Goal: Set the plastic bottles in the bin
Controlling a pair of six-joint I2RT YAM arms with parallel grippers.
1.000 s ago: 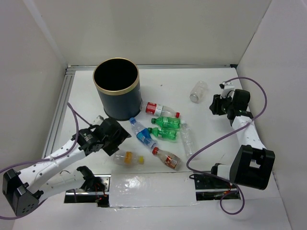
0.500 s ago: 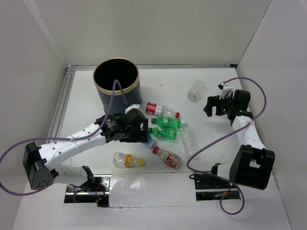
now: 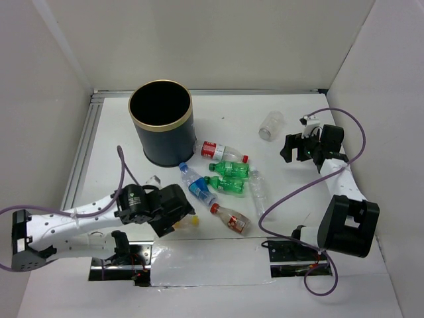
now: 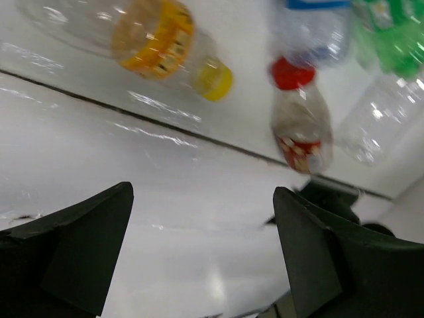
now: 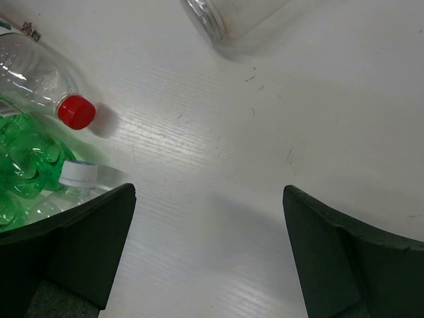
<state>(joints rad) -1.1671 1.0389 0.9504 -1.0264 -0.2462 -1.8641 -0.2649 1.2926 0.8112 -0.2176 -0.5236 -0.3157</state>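
Note:
The dark bin [image 3: 161,122] with a gold rim stands upright at the back left. Several plastic bottles lie right of it: a red-labelled one [image 3: 218,151], two green ones [image 3: 230,168], a blue-labelled one [image 3: 197,187], a clear one [image 3: 258,192] and another red-labelled one [image 3: 230,218]. My left gripper [image 3: 180,212] hangs open over the yellow-labelled bottle [image 4: 159,40], which it mostly hides from above. Nothing sits between its fingers [image 4: 79,245]. My right gripper [image 3: 286,148] is open and empty, just short of a clear bottle [image 3: 270,126] lying on its side [image 5: 225,16].
White walls close in the table on the left, back and right. A metal rail [image 3: 83,149] runs along the left edge. Shiny tape [image 3: 205,258] covers the near edge between the arm bases. The right arm's purple cable [image 3: 344,116] loops above the table.
My left arm swung up beside the bin, then back toward the near edge over the yellow-labelled bottle. My right gripper opened and stayed in place.

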